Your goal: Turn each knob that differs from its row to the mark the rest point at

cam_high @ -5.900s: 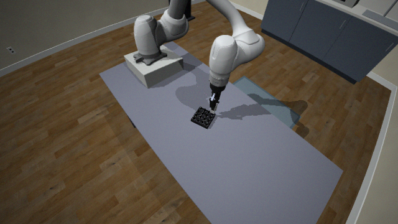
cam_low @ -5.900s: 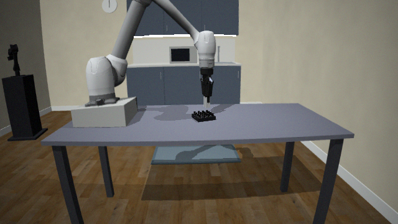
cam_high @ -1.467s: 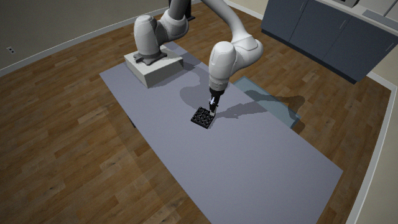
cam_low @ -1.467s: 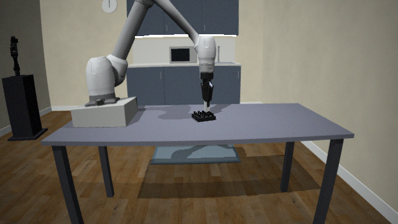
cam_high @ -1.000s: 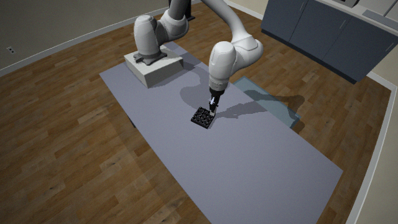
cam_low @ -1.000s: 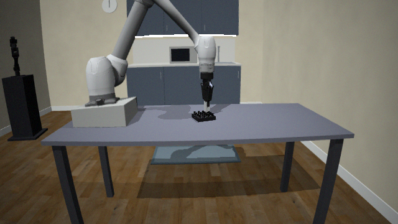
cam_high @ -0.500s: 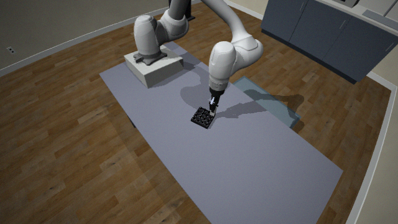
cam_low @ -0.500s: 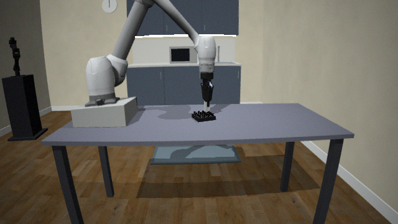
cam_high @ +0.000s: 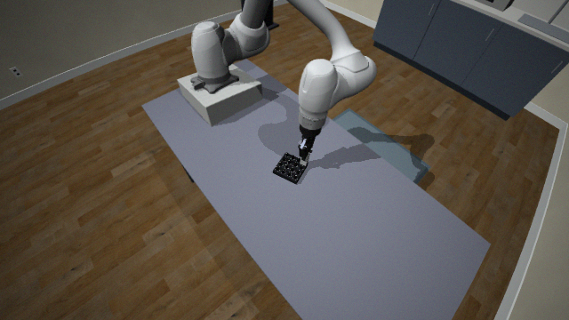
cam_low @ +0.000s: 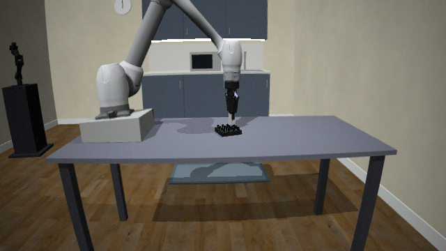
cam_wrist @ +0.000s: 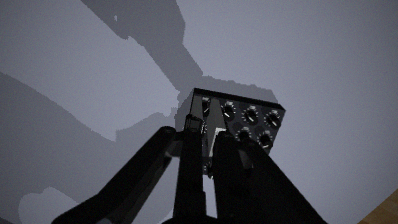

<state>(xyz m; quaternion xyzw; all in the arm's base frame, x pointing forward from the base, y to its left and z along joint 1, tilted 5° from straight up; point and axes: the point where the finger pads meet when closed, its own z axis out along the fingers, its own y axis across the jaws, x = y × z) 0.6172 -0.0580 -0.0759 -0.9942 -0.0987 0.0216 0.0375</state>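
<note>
Knob box (cam_high: 289, 169) (cam_low: 228, 132) (cam_wrist: 260, 123), black and squarish, sits on the grey-violet table (cam_high: 356, 222) (cam_low: 296, 139) (cam_wrist: 325, 50), well out from the arm's mounting block. Short dark knobs stand up from its top in rows; in the wrist view white ring marks show around several, with pale lines on some. Names too small to read, and I cannot tell which row points where. Gripper (cam_high: 304, 163) (cam_low: 231, 124) (cam_wrist: 203, 109) points down over one edge of the box, its pale fingertips low among the knobs there. Fingers stand close together, a narrow gap between them; whether a knob is caught in that gap I cannot tell, the dark linkages cover much of the spot. White arm (cam_high: 317, 84) (cam_low: 231, 56) arches above and comes down to the wrist. Its foot is bolted on a pale mounting block (cam_high: 211, 116) (cam_low: 109, 132) at one end of the table. Shadows of the arm fall across the tabletop and onto a blue-green mat (cam_high: 387, 151) (cam_low: 240, 171) on the wooden floor, beyond the table's long side. Farther out: blue-grey cabinets (cam_high: 462, 58) (cam_low: 205, 94), a microwave (cam_low: 202, 61) on the counter, a round wall clock (cam_low: 122, 6), and a black pedestal (cam_low: 26, 118) carrying a small dark arm (cam_low: 19, 66).

Vs approx 6 s ago: white jointed robot arm (cam_high: 317, 84) (cam_low: 231, 56) now lower, w/ black two-finger gripper (cam_high: 304, 162) (cam_low: 232, 123) (cam_wrist: 203, 109) down closer to black square knob box (cam_high: 284, 171) (cam_low: 228, 132) (cam_wrist: 256, 120); small black bkgd arm (cam_low: 19, 64) raised higher
</note>
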